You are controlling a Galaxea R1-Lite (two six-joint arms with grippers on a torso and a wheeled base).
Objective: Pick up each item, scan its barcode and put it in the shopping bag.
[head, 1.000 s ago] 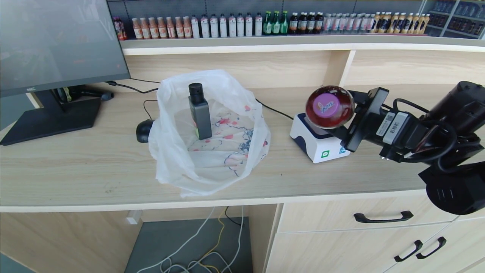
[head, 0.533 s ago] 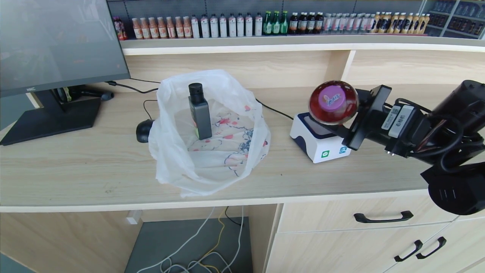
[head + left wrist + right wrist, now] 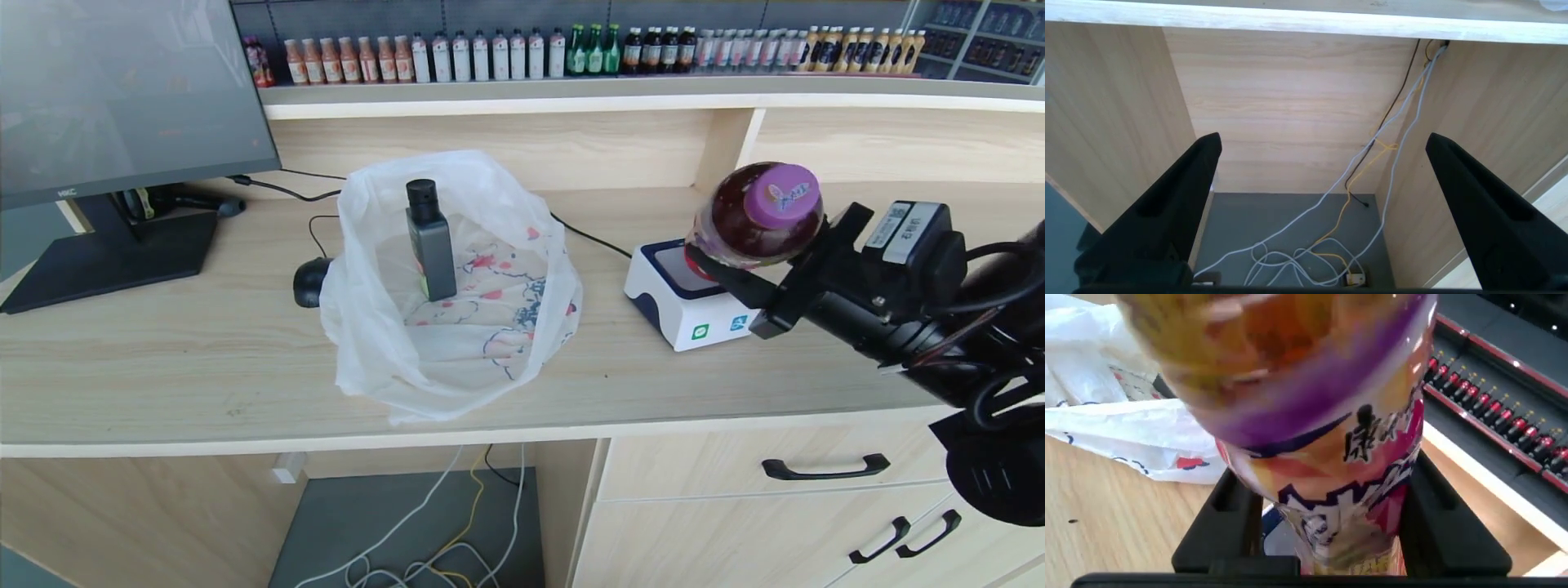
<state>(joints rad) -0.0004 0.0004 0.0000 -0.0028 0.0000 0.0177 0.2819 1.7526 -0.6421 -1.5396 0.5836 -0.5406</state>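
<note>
while the right end effector (image 3: 718, 261) pinches a red drink bottle (image 3: 755, 216) around its body, one finger on each side, the bottle hangs tilted over the far right part of the white scanner (image 3: 682, 306), its purple cap turned up and toward the head camera. whether the bottle touches the scanner cannot be told. in the right wrist view the same end effector (image 3: 1331, 531) grips the bottle (image 3: 1315, 416) at its labelled waist, with the bag (image 3: 1118, 416) lying beyond it. the scanner stands on the worktop (image 3: 204, 359), to the right of the open white plastic bag (image 3: 367, 327) and apart from it. a dark bottle (image 3: 431, 241) stands upright inside the bag, near its far wall. a black mouse (image 3: 309, 282) lies just beside the bag on its left, and a monitor (image 3: 122, 90) stands at the far left. the left end effector (image 3: 1323, 212) hangs below the worktop's edge with its fingers spread wide and nothing between them, above loose cables (image 3: 1315, 253) on the floor.
</note>
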